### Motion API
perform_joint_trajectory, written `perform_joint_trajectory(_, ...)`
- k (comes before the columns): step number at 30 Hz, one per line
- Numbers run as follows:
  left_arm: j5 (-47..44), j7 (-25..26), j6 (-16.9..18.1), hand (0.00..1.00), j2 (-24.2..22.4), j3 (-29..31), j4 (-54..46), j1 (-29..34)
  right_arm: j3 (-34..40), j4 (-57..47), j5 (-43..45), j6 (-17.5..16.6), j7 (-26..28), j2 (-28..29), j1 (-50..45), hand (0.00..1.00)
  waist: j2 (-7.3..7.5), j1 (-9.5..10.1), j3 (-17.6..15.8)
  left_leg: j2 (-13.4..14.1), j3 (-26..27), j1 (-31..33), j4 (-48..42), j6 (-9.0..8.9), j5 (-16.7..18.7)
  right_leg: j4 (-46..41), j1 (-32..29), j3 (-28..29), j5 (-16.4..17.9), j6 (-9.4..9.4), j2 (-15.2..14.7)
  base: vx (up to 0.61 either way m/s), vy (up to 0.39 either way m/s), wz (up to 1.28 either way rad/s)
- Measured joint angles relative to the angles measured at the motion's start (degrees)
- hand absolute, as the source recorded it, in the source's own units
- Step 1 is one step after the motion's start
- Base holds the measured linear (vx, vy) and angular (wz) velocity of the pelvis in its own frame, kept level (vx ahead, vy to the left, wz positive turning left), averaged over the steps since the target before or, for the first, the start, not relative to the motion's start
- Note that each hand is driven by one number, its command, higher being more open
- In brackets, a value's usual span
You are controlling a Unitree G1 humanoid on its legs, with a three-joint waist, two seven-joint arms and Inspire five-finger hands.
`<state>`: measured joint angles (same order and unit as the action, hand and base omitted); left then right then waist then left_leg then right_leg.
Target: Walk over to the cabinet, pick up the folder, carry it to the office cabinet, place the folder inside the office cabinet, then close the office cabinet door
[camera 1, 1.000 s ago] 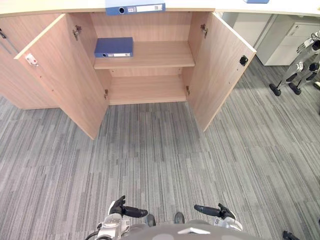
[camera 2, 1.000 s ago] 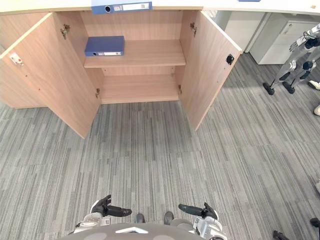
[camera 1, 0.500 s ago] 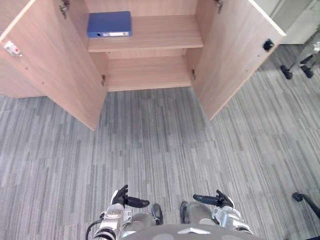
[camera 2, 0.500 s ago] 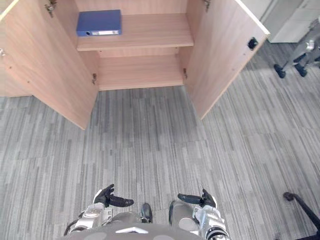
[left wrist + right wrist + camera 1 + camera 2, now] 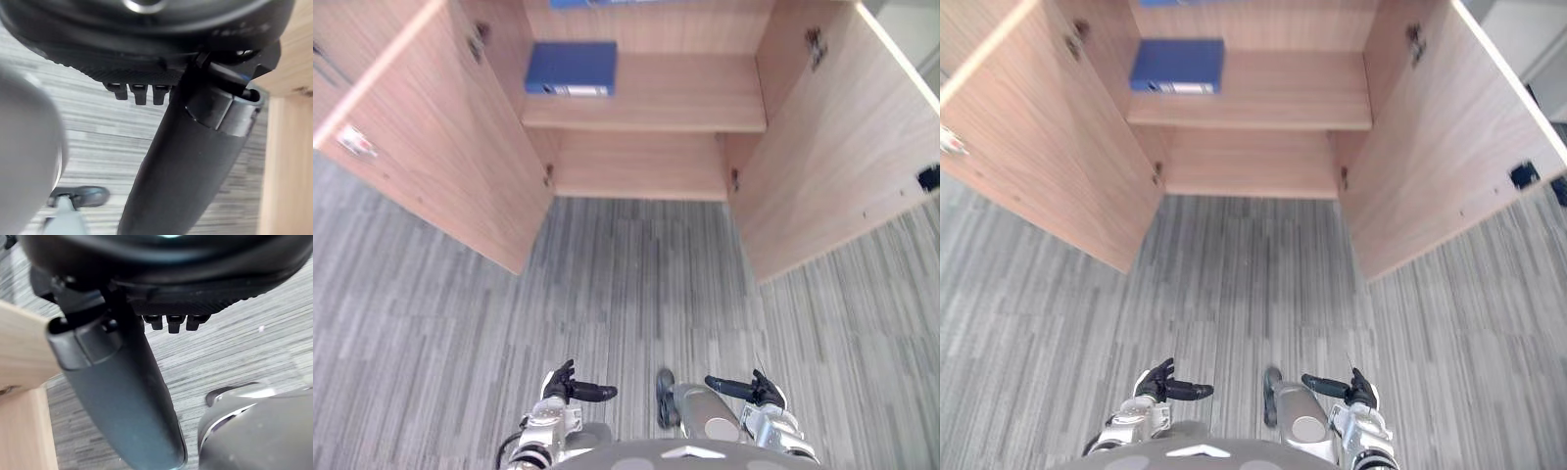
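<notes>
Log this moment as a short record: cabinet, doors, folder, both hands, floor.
cabinet: wooden, upper shelf above a bottom shelf
doors: left door and right door both open
folder: blue, lying flat at the left of the upper shelf
left hand: open, holding nothing, low above the carpet
right hand: open, holding nothing, low
floor: grey striped carpet

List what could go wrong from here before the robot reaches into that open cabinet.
1. The blue folder lies far left on the upper shelf, close behind the open left door; the left robot hand might clip that door.
2. The right door juts out too, leaving a narrow approach.
</notes>
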<state>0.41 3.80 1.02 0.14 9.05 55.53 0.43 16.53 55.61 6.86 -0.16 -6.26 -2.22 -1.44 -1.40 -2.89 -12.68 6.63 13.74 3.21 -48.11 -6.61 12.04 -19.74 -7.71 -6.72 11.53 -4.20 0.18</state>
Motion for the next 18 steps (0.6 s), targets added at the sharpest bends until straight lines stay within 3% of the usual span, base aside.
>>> perform_joint_trajectory(1, -0.1, 0.0, 0.1, 1.0, -0.1, 0.6, -0.7, -0.1, -0.2, -0.3, 0.0, 0.0, 0.1, 0.1, 0.3, 1.0, 0.08, 0.46, 0.0, 1.6, 1.7, 2.1, -3.4, 0.76, 0.9, 0.2, 0.8, 0.4, 0.6, 0.11, 0.0, 0.36, 0.002, -0.2)
perform_joint_trajectory(2, -0.6, 0.1, 0.1, 1.0, -0.3, 1.3, -1.8, -0.2, -0.4, -0.9, 0.0, -0.1, 0.1, 0.3, 0.8, 1.0, 0.11, 1.46, 0.0, 4.1, 4.2, 5.5, -5.9, 2.79, 2.3, 1.0, 2.2, 1.4, 1.0, 0.24, 0.0, 0.22, 0.03, -0.38)
perform_joint_trajectory(4, -1.1, 0.5, 0.5, 1.0, -0.4, 1.5, -3.0, -0.7, -0.1, -1.5, 0.1, -0.1, 0.1, 1.4, 0.8, 1.0, 0.41, 3.03, 0.0, 5.6, 6.5, 9.1, 0.6, 3.49, 5.0, 1.9, 5.1, 3.7, 1.1, 0.56, -1.2, 0.28, 0.116, -0.56)
perform_joint_trajectory(6, -1.1, 0.8, 0.5, 1.0, -0.4, 1.3, -2.9, -0.9, 0.3, -1.3, 0.2, -0.1, 0.0, 1.7, 0.8, 1.0, 1.22, 2.95, 0.0, 4.1, 6.4, 9.8, 9.5, 3.1, 5.3, 2.0, 6.6, 5.2, 1.9, 1.86, -3.2, 0.24, 0.168, -0.45)
perform_joint_trajectory(8, -1.1, 0.7, 0.5, 1.0, -0.6, 0.7, -2.1, -0.8, 0.3, -0.9, 0.3, -0.1, -0.1, 1.3, 0.7, 1.0, 1.11, 2.87, 1.1, 1.5, 5.7, 10.1, 25.4, 2.38, 1.0, 2.5, 7.2, 7.3, 3.5, 4.36, -5.3, 0.28, 0.245, -0.52)
perform_joint_trajectory(9, -1.1, 0.7, 0.7, 1.0, -0.7, 0.1, -0.7, -1.1, 0.3, -0.2, 0.3, 0.0, -0.2, 0.4, 0.6, 1.0, 0.54, 2.78, 1.5, 0.6, 4.5, 9.6, 31.7, 2.36, -8.3, 3.6, 8.2, 8.6, 4.7, 6.25, -6.2, 0.3, 0.247, -0.35)
perform_joint_trajectory(10, -1.1, 0.8, 0.6, 1.0, -0.4, -0.9, 1.4, -1.9, 0.1, 1.3, 0.3, 0.3, -0.1, 0.6, 0.5, 1.0, 1.17, 2.01, 2.5, -1.6, 5.6, 7.7, 33.9, 2.74, -7.9, 6.0, 9.0, 9.5, 3.5, 7.64, -7.8, 0.35, 0.302, -0.31)
perform_joint_trajectory(12, -1.0, 0.8, 0.7, 1.0, 0.9, -1.1, 2.1, -1.9, 0.2, 2.8, 0.3, 0.6, -0.1, 1.2, 0.5, 1.0, 2.13, 2.38, 3.1, -2.0, 6.5, 7.8, 32.9, 3.71, -6.4, 8.2, 9.8, 10.5, 2.2, 8.11, -8.6, 0.29, 0.24, -0.25)
perform_joint_trajectory(14, -1.0, 0.6, -0.1, 1.0, 2.6, -1.3, 3.2, -1.8, 0.3, 4.5, 0.3, 1.3, -0.1, 2.0, 0.6, 1.0, 3.49, 2.38, 3.9, -2.4, 8.3, 7.0, 30.8, 5.21, -4.0, 9.6, 11.0, 12.5, 1.0, 9.99, -9.9, 0.25, 0.183, -0.48)
perform_joint_trajectory(15, -1.0, 0.6, -0.3, 1.0, 3.0, -1.5, 3.4, -1.2, 0.3, 4.7, 0.1, 1.2, 0.0, 2.0, 0.8, 1.0, 3.44, 2.52, 4.3, -2.6, 9.8, 5.3, 31.1, 5.58, -3.1, 8.5, 10.7, 13.7, 0.2, 10.92, -10.3, 0.2, 0.139, -0.59)
perform_joint_trajectory(18, -1.0, 0.6, -0.3, 1.0, 3.1, -1.7, 3.5, -0.3, 0.3, 4.9, 0.0, 1.2, 0.1, 1.4, 1.3, 1.0, 2.27, 2.51, 4.9, -3.0, 11.7, 2.2, 33.1, 5.93, -1.9, 2.1, 7.9, 16.0, -0.2, 11.14, -10.2, 0.26, 0.193, -0.72)
